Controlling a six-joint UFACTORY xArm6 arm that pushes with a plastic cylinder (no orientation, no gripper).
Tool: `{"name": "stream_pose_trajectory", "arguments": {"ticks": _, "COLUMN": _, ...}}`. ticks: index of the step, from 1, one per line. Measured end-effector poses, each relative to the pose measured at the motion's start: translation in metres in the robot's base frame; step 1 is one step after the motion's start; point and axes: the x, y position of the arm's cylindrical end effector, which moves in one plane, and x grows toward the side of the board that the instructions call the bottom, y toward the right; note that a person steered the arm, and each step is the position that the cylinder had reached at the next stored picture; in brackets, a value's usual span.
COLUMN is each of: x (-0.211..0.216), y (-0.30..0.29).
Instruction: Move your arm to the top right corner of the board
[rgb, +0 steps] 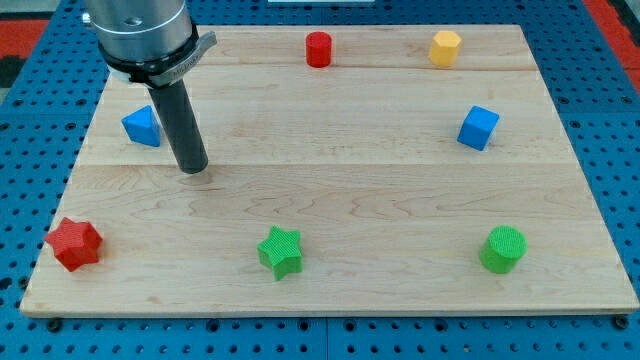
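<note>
My tip (192, 167) rests on the wooden board (340, 200) at the view's left, just right of and slightly below a blue triangular block (142, 127), not touching it. The board's top right corner (518, 32) is far across the view. Nearest that corner are a yellow hexagonal block (446, 48) and a blue cube (478, 128). A red cylinder (318, 49) stands at the top middle.
A red star block (74, 243) lies at the bottom left, a green star block (281, 251) at the bottom middle, and a green cylinder (502, 249) at the bottom right. A blue pegboard surface (30, 120) surrounds the board.
</note>
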Motion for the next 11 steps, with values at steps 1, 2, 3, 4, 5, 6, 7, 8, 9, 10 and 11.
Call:
{"name": "stream_pose_trajectory", "arguments": {"ticks": 1, "x": 0.003, "y": 0.015}}
{"name": "stream_pose_trajectory", "arguments": {"ticks": 2, "x": 0.005, "y": 0.038}}
{"name": "stream_pose_trajectory", "arguments": {"ticks": 3, "x": 0.010, "y": 0.054}}
{"name": "stream_pose_trajectory", "arguments": {"ticks": 4, "x": -0.002, "y": 0.082}}
{"name": "stream_pose_trajectory", "arguments": {"ticks": 5, "x": -0.029, "y": 0.112}}
{"name": "stream_pose_trajectory", "arguments": {"ticks": 6, "x": -0.051, "y": 0.162}}
{"name": "stream_pose_trajectory", "arguments": {"ticks": 7, "x": -0.079, "y": 0.218}}
{"name": "stream_pose_trajectory", "arguments": {"ticks": 8, "x": -0.104, "y": 0.281}}
{"name": "stream_pose_trajectory", "arguments": {"ticks": 9, "x": -0.129, "y": 0.344}}
{"name": "stream_pose_trajectory", "arguments": {"ticks": 10, "x": -0.170, "y": 0.376}}
{"name": "stream_pose_trajectory", "arguments": {"ticks": 11, "x": -0.212, "y": 0.402}}
